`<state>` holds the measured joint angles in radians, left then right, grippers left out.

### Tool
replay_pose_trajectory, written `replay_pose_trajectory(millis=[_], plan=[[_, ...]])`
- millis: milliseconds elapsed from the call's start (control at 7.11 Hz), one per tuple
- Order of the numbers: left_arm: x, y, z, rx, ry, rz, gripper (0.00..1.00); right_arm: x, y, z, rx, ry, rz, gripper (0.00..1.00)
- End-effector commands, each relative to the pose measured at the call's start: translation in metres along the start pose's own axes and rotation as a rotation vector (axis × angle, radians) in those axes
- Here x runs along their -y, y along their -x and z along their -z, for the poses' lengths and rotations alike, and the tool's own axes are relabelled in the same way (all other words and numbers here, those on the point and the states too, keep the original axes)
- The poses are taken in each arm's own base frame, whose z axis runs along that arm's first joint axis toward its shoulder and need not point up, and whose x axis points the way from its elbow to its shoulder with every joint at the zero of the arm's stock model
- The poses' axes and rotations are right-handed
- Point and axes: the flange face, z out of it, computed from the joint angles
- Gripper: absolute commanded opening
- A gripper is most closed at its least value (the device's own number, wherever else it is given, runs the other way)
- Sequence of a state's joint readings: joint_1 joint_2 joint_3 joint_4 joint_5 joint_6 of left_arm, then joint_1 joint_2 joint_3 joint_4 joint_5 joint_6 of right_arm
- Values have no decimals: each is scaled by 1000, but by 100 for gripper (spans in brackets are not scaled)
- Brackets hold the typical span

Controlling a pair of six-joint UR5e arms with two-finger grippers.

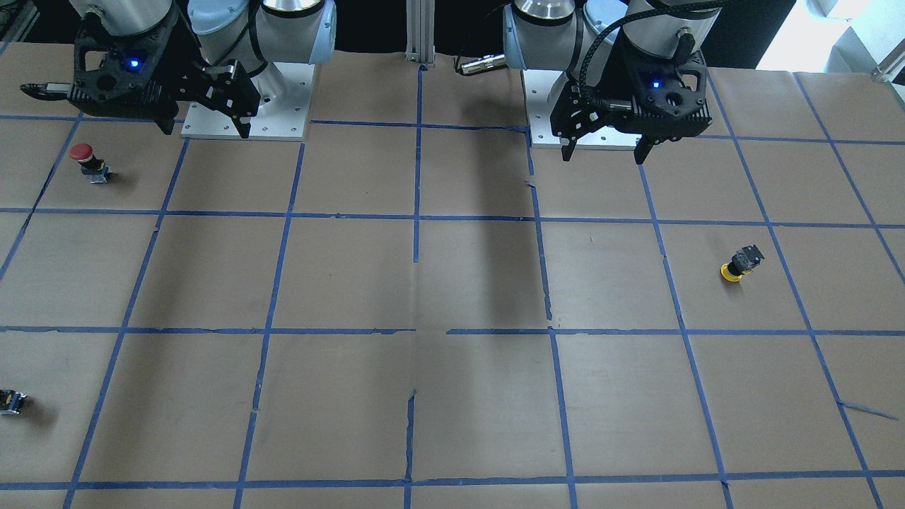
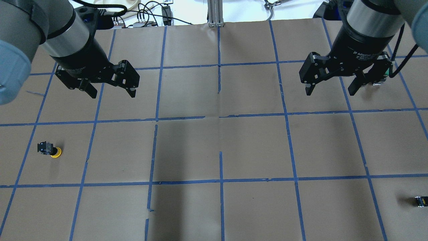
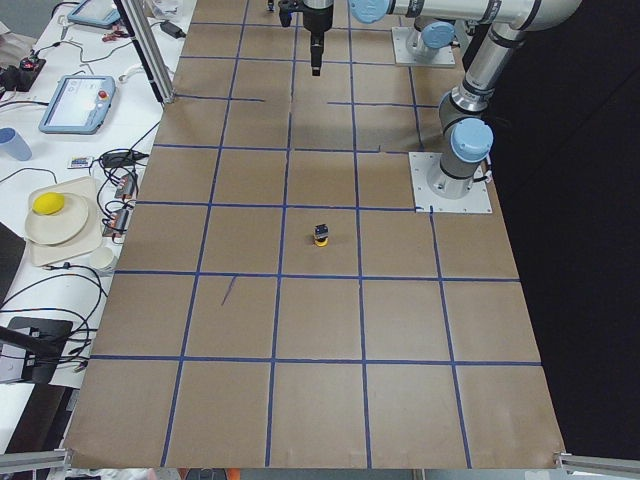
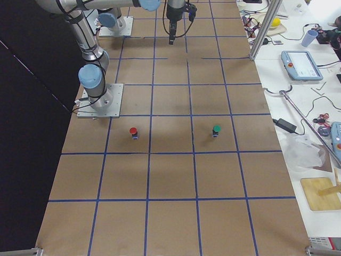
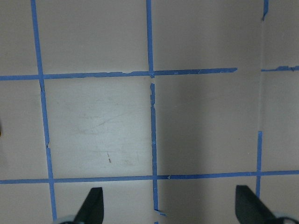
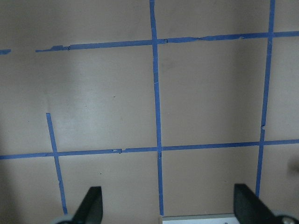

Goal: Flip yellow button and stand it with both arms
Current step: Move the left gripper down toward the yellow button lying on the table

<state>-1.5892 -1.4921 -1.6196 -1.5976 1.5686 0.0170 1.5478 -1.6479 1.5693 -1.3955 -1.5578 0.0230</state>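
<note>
The yellow button [image 1: 739, 265] was found on the counter [image 1: 459, 283], on the robot's left side. It was set inside one square marked out by the blue tape lines [image 1: 417, 217], and none of them was touched by it. It appeared to be stood upside down. The yellow cap was laid against the brown paper and the black and grey body was carried above it. Its long axis was thus held roughly upright, with the cap pointed downward.

The left hand [image 2: 112, 93] was raised above the counter, well apart from the button. Its fingers were pointed down and spread wide, and nothing was held between them. The right hand [image 2: 330, 91] was posed the same way over the other half of the counter, released and empty. In both wrist views only bare paper and tape were seen between the two fingertips.

A red button [image 1: 88, 161] was stood cap up on the robot's right side, near that arm's base plate. A green button [image 4: 216, 129] was seen in the same row of squares, apart from the red one.

On the bench beside the counter, a pale plate [image 3: 70, 235] was seen in the left-side view. A round yellow object [image 3: 48, 204] was laid on it.
</note>
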Motion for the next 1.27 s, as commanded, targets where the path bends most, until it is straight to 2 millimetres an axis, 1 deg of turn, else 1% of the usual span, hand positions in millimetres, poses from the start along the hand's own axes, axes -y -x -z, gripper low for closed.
replay_pose_trajectory(millis=[0,141,281,422,563,704,844,985,1126], plan=[[1,12,-8,4,14,-55,100,0,0,0,-1,-2,0,100],[4,34,-14,3,28,-93,99,0,0,-1,-1,-2,0,100],[9,73,-27,-9,54,-137,99,1,0,0,-2,-2,0,100],[9,113,-48,-29,83,-180,99,1,0,-1,-4,1,0,100],[11,154,-63,-30,65,-217,99,1,0,-1,-2,3,0,100],[11,190,-92,-52,82,-317,99,1,0,-1,-2,1,0,100],[5,230,-122,-88,102,-444,99,1,0,-1,-2,1,1,100],[6,269,-142,-69,65,-522,99,1,0,-1,-4,-2,2,100],[16,303,-163,-28,23,-666,99,1,0,-2,-1,0,0,100]])
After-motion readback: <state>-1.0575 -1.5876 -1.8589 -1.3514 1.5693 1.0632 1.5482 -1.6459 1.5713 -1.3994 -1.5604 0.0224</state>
